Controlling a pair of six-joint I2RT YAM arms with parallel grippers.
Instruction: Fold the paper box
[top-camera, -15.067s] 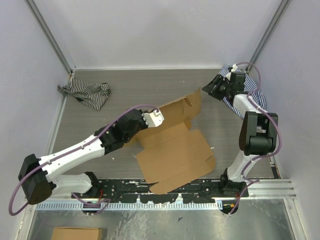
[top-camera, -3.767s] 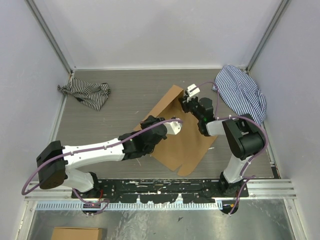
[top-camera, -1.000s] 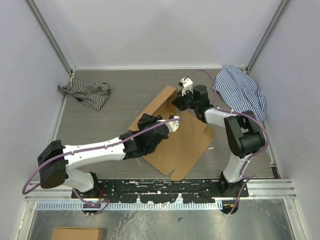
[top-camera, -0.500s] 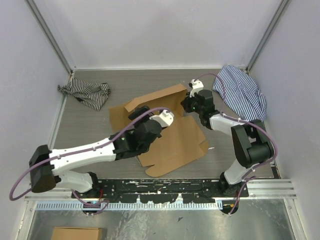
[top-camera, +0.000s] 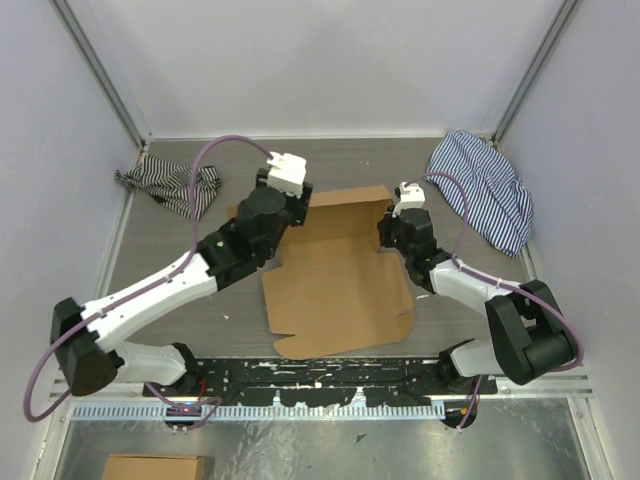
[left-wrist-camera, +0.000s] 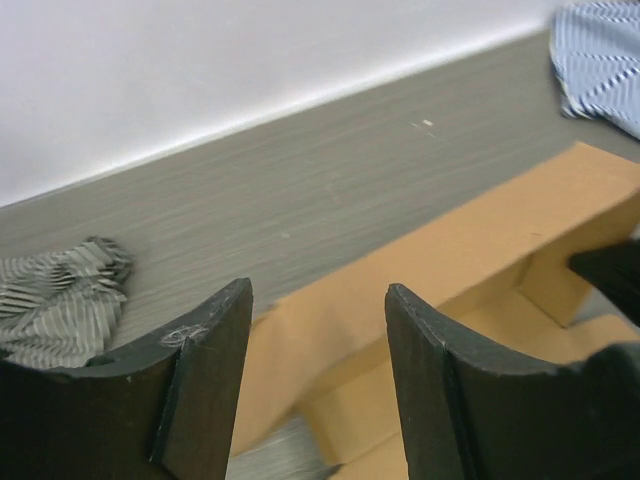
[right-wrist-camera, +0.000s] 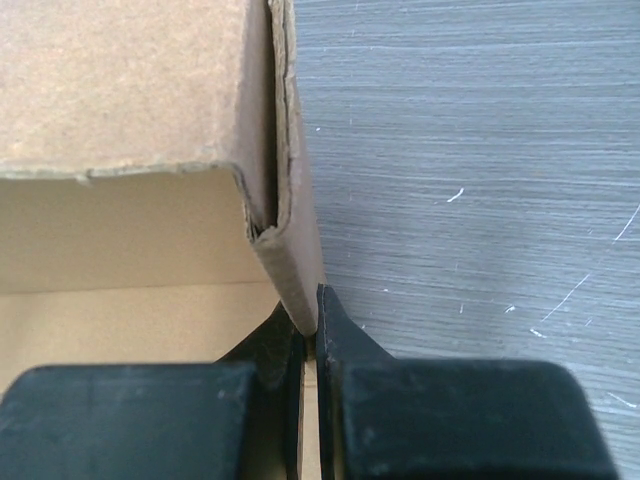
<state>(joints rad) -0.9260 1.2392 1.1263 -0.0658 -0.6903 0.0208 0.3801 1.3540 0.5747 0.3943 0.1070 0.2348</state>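
Left claw (left-wrist-camera: 318, 300) lifted away (jaws parted), right claw (right-wrist-camera: 312, 322) pinching paper box (top-camera: 335, 275)

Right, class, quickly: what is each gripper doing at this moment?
Left gripper: open, holding nothing.
Right gripper: closed on an edge of the paper box.

Robot lab: white-walled test cell (top-camera: 320, 70)

Paper box (top-camera: 335, 285): brown die-cut cardboard, main panel lying flat, far wall folded up, right corner flap raised.
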